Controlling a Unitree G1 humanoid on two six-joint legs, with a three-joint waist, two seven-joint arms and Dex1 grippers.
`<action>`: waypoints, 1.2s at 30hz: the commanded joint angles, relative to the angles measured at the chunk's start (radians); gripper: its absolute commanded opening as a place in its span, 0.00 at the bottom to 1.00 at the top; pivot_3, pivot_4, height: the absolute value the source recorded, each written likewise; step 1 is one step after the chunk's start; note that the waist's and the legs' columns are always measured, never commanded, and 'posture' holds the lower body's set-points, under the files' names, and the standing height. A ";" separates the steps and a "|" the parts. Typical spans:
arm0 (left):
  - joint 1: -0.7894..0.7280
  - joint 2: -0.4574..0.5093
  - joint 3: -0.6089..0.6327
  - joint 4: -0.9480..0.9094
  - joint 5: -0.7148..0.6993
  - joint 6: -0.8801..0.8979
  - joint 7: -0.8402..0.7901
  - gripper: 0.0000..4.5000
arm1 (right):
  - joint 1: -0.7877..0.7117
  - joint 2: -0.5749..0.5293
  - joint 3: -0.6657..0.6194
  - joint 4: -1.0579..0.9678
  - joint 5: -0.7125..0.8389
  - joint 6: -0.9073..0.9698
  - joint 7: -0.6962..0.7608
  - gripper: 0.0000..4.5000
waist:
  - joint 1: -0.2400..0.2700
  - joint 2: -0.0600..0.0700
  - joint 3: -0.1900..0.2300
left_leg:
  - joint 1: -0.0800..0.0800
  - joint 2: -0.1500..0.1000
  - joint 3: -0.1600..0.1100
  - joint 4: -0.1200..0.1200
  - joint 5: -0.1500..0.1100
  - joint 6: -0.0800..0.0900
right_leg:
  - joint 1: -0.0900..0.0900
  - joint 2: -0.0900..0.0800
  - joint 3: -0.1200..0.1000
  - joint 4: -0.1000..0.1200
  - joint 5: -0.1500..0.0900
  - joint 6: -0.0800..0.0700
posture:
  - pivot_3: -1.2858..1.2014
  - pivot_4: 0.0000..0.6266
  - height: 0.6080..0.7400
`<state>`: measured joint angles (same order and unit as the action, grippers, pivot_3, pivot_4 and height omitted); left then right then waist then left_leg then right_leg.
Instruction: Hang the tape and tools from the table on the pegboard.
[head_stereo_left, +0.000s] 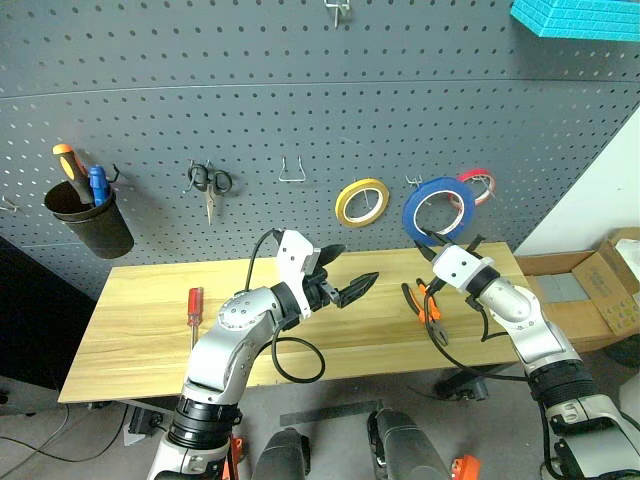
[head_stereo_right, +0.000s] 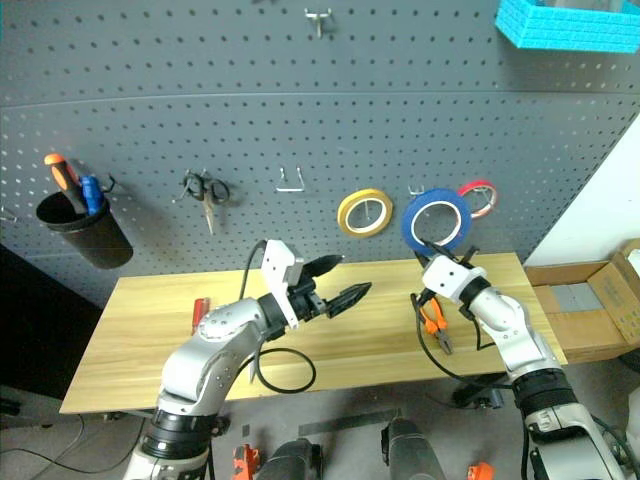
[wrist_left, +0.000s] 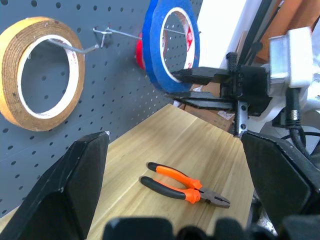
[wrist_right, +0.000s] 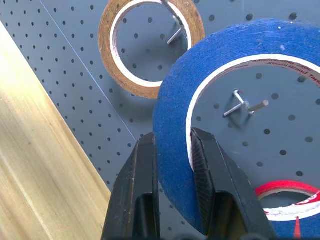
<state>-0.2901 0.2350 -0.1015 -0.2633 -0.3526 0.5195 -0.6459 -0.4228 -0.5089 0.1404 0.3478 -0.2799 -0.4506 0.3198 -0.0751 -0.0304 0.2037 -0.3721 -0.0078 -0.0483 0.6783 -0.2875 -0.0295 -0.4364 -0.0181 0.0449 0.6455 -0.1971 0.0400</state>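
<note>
Right wrist view has the right gripper (wrist_right: 172, 150) pinching the blue tape's (wrist_right: 225, 45) rim, holding its open centre up before a pegboard (head_stereo_left: 250, 60) hook (wrist_right: 242, 105), ready for threading; the left gripper (head_stereo_left: 345, 275) gapes wide.

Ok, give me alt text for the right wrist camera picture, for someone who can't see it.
The right gripper is shut on the rim of the blue tape roll, holding it up in front of the pegboard, with a metal hook seen through the roll's open centre. A yellow tape roll hangs on another hook beside it, a red roll sits behind, and the table edge is nearby.
</note>
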 joint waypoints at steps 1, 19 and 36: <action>-0.020 0.004 0.010 -0.009 -0.021 -0.025 -0.007 1.00 | -0.018 0.000 -0.010 -0.031 -0.005 -0.030 -0.019 0.08 | 0.000 0.000 -0.002 | 0.000 0.000 0.000 0.000 0.000 0.000 | 0.000 0.000 0.000 0.000 0.000 0.000 | 0.49 0.18 1.00; -0.027 -0.003 0.000 -0.016 -0.021 -0.021 0.004 1.00 | -0.202 0.014 -0.039 0.223 0.221 0.081 0.296 0.24 | -0.007 0.000 -0.002 | 0.012 0.000 -0.001 0.000 0.000 0.000 | 0.014 0.000 -0.001 -0.002 0.000 0.000 | 0.50 0.18 1.00; 0.107 0.073 -0.060 -0.011 0.030 -0.090 -0.066 1.00 | 0.186 0.050 -0.095 -0.325 0.309 0.795 0.225 0.99 | -0.005 0.000 -0.002 | 0.012 0.002 -0.002 0.000 0.000 0.001 | 0.013 0.000 -0.001 -0.001 -0.001 0.000 | 0.48 0.27 1.00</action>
<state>-0.2029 0.2894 -0.1449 -0.2600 -0.3417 0.4758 -0.6815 -0.2564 -0.4624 0.0769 0.1269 -0.0050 0.1571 0.5736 -0.0805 -0.0300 0.2012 -0.3603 -0.0062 -0.0500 0.6780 -0.2879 -0.0288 -0.4230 -0.0182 0.0442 0.6447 -0.1991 0.0413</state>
